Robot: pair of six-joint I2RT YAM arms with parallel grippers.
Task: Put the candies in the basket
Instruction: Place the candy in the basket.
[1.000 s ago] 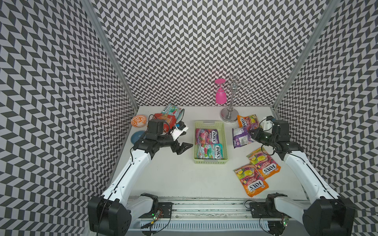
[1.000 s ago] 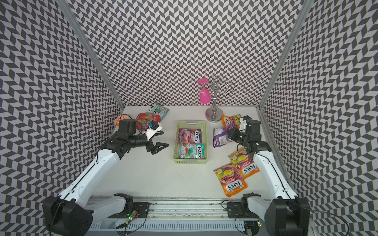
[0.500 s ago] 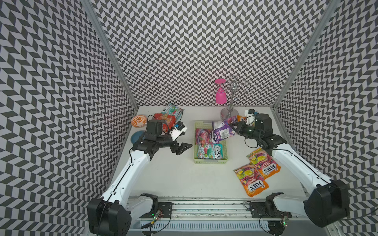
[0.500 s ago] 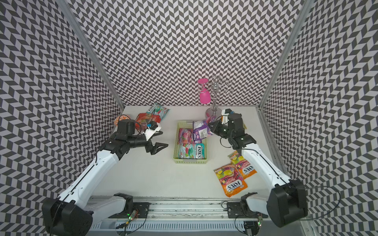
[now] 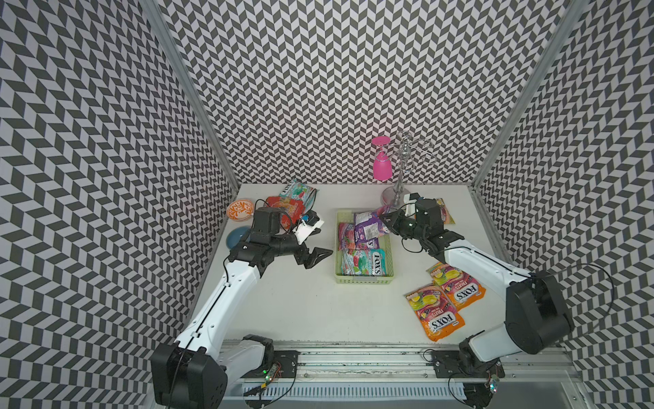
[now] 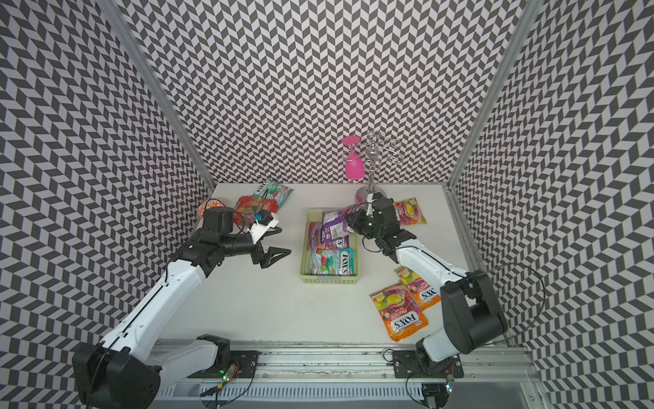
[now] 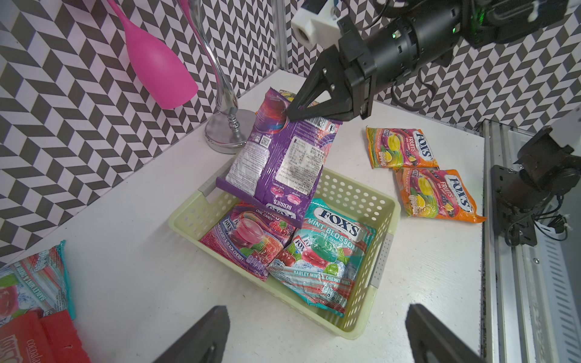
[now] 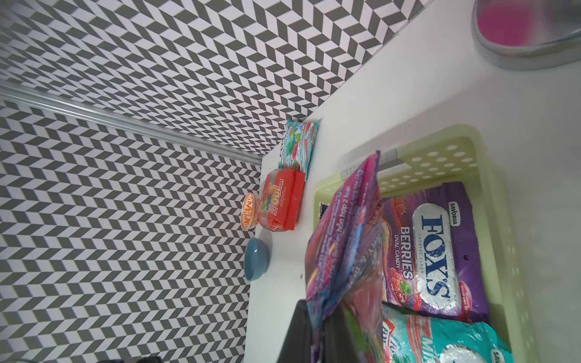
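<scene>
Fingertips of the right gripper (image 7: 290, 112) are pinched together on the top edge of a purple Fox's Berries bag (image 7: 283, 163). It hangs tilted above the far end of the pale green basket (image 7: 185, 217), back side showing. Its lower edge is over the bag beneath, and whether the two touch cannot be told. In the right wrist view the held bag fills the foreground, blurred, with only scraps of print readable. There the jaws show only as a dark shape cut off by the frame edge.

Two bags lie flat in the basket. A teal Mint Blossom bag (image 7: 327, 254) is at the near end. A second Berries bag (image 7: 248, 239) is at the far end, part-covered by the hanging one.

The left gripper (image 5: 320, 257) hovers empty over the white table (image 5: 300, 311) just left of the basket. Its fingers (image 7: 207, 336) are spread wide, and the left wrist view crops them at its edge.

Two orange Fox's Fruits bags (image 5: 456, 288) overlap on the table beside the right arm. A third orange bag (image 6: 408, 212) at the far right is half hidden behind that wrist.

At the far left, a teal bag (image 5: 297, 191) and a red Cocoaland bag (image 5: 283, 209) lie outside the basket. The red one is partly behind the left arm, as is the blue bowl (image 5: 237, 237).
</scene>
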